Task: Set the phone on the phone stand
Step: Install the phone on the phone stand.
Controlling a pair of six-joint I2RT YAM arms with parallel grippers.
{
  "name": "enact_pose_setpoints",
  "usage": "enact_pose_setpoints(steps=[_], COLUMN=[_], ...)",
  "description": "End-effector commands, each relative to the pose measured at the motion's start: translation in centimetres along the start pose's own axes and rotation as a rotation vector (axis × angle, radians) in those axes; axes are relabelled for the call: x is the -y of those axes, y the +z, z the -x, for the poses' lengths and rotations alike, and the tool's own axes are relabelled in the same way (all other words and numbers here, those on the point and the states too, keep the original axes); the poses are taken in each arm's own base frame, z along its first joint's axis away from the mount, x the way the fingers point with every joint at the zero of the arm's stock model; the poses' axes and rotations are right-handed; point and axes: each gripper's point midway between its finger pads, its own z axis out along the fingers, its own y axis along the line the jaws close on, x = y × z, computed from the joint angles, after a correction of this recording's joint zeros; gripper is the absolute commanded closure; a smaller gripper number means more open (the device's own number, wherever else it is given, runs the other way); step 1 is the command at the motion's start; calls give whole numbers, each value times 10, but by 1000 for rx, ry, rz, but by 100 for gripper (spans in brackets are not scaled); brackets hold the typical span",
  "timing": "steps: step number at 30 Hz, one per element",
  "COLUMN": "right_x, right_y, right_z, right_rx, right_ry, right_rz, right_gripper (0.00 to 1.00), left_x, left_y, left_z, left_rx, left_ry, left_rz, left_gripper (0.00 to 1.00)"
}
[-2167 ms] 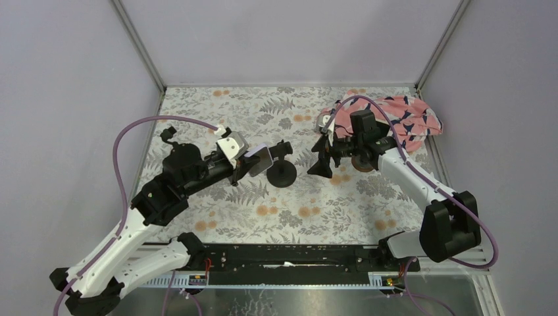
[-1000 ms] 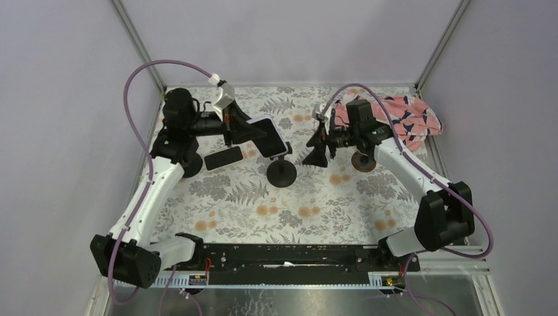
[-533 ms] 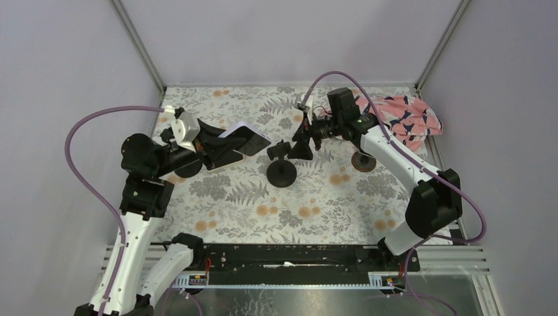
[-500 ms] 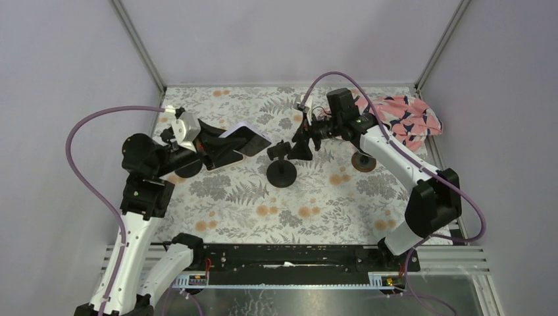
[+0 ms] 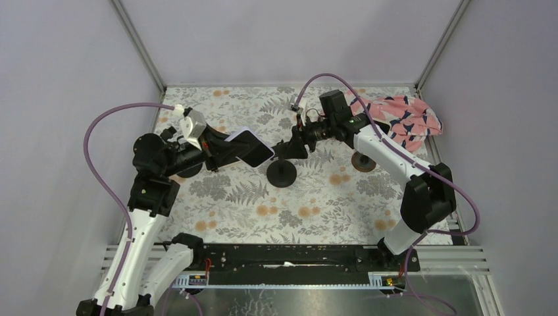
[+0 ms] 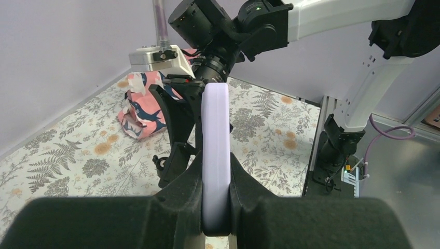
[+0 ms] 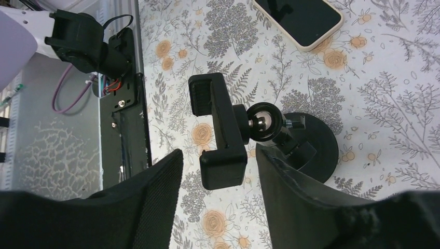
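My left gripper (image 5: 222, 149) is shut on the phone (image 5: 249, 146), a lavender-cased handset held edge-on in the left wrist view (image 6: 215, 145), its fingers (image 6: 181, 187) pressed on both faces. It hangs just left of the phone stand (image 5: 281, 172), a black round base with a ball-jointed clamp (image 7: 218, 127). My right gripper (image 5: 294, 146) is open and straddles the near end of that clamp (image 7: 218, 171), with a gap on each side.
A second phone in a cream case (image 7: 298, 18) lies flat on the floral mat. A pink patterned cloth (image 5: 403, 118) sits at the back right. A small round disc (image 5: 363, 162) lies right of the stand, and another black round base (image 5: 187, 170) under the left arm.
The left arm has raised the phone a little. The right gripper has slid left around the clamp's end, and its jaws have narrowed.
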Motion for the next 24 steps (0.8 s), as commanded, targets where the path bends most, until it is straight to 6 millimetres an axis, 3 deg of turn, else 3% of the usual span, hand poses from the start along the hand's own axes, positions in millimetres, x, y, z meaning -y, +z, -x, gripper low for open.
enact_pose_setpoints(steps=[1,8,11,18,24], right_x=[-6,-12,-18,-43,-52], right_y=[0,-6,-15,-45,-55], right_z=[18,20,23,21,-21], right_rx=[37,47,52,96,41], right_ry=[-20,-48,-86,-118,-94], right_rz=[25,16,8,65,93], right_gripper=[43,79,88,93,92], left_x=[10,14,19,37,45], left_y=[-2,-1,0,1,12], left_z=[23,21,21,29,24], left_rx=[78,87,88,117,110], left_ry=[76,56,47,38,-10], left_rz=[-26,-61,-93,-223,-339], left_gripper=[100,100,100,100,99])
